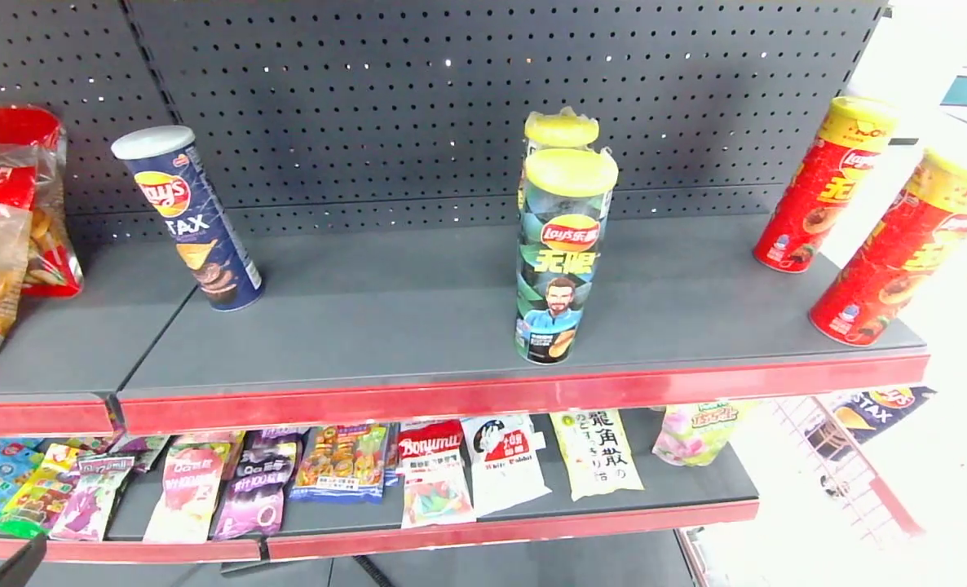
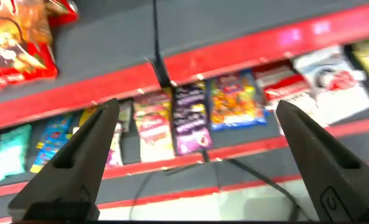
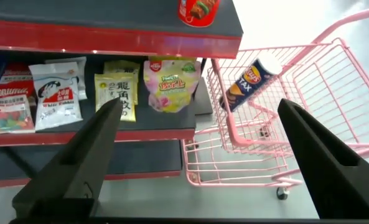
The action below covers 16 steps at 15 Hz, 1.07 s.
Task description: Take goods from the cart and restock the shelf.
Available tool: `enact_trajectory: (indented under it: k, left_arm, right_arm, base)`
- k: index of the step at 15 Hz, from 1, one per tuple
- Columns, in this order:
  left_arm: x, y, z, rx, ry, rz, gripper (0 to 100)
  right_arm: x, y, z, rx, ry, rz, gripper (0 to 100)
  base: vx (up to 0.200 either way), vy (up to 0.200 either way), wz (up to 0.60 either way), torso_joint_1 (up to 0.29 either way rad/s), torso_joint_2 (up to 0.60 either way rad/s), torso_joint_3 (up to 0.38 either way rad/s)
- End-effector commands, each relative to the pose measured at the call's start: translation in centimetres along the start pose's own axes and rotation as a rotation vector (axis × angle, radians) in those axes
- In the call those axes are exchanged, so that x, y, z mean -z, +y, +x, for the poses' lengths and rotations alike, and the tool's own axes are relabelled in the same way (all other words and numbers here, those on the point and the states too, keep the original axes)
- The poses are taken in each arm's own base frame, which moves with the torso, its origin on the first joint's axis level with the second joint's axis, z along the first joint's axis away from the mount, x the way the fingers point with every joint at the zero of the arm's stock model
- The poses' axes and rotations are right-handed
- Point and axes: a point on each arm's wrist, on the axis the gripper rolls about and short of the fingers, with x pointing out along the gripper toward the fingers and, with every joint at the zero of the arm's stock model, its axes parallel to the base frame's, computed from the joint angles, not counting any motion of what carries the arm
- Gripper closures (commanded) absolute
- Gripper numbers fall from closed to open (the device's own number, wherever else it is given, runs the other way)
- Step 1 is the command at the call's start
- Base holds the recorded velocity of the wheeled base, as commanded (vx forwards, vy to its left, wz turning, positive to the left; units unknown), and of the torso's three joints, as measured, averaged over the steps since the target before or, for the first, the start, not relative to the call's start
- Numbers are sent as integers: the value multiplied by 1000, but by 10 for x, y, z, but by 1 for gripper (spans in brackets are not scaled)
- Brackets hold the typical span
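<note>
Pink wire cart [image 3: 333,81] beside the shelf [image 1: 483,391] holds one navy crisp tube [image 3: 249,84], lying tilted in a corner of the basket. The left end effector [image 2: 196,104] and the right end effector [image 3: 200,102] both hang empty with fingers spread wide, the right one facing the cart. The tube is probably light, stiff cardboard with a slick skin, so a hold across its middle, clear of the plastic lid, looks safest; a matching navy tube [image 1: 188,216] stands on the upper shelf.
</note>
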Motion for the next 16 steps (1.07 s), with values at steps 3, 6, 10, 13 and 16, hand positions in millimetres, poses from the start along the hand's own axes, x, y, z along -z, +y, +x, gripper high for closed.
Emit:
enact_trajectory:
  k: [3,6,10,13,16]
  left_arm:
    - [-6,2,9,4,-15,-12,0]
    - [-5,2,10,-4,-10,-11,0]
    - [-2,1,10,-1,-3,-9,0]
    - [0,1,8,-2,-8,-8,0]
    - [6,-1,5,-5,-19,-6,0]
  right_arm:
    - [-3,-1,0,9,-5,-3,0]
    - [-1,0,0,8,0,-11,0]
    - [0,0,0,8,3,-21,0]
    - [1,0,0,7,4,-21,0]
    - [2,0,1,5,10,-22,0]
  base:
    - [-133,0,0,0,-2,5]
    - [0,-67,0,-6,-1,2]
    - [0,-200,0,13,5,4]
    - [0,-200,0,6,2,1]
    - [0,-200,0,1,4,1]
